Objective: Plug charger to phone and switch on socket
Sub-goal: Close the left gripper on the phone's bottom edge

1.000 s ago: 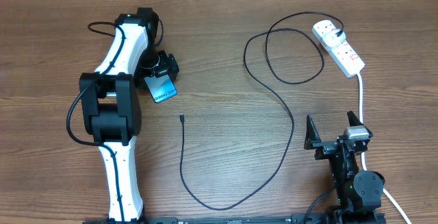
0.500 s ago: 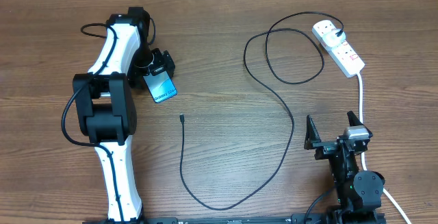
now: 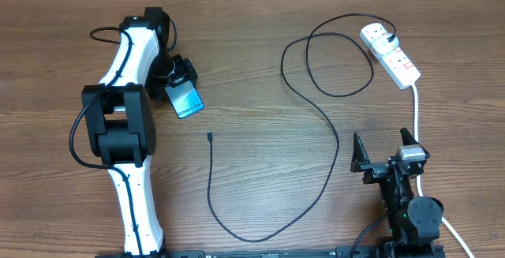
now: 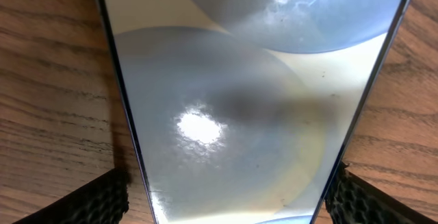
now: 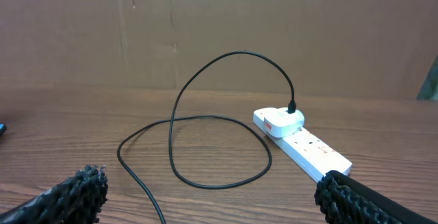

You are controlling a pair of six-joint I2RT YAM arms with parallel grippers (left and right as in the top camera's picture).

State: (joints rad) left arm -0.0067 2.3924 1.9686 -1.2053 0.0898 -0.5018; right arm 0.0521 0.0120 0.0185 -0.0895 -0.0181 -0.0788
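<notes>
From above, the phone [image 3: 185, 100] is seen lying flat on the table [image 3: 260, 211], far over on the left side. The left gripper [image 3: 180, 76] is set right at its far end. The charger [image 3: 209, 171] is spread in long loops across the middle of the table. Its connector tip [image 3: 210, 136] lies bare on the wood, near the phone but not touching it, so nothing has been plugged into the phone yet. The socket [image 3: 390, 53] is placed at the far right, well apart from the right gripper [image 3: 383, 143], which is opened wide with nothing in it. In the left wrist view, the picture is filled by the shiny phone screen. One black finger is seen at each side of the phone, spread wide. A thin dark gap is seen beside one finger, so the phone does not look squeezed or lifted. In the right wrist view, the other end of the charger is seen going into a white plug [image 5: 280, 122] that is already pushed into the socket. It cannot be told whether the red switches [image 3: 409, 67] are on. So the cable must be picked up and plugged into the phone, and it is likely that the switch must be pressed too.
</notes>
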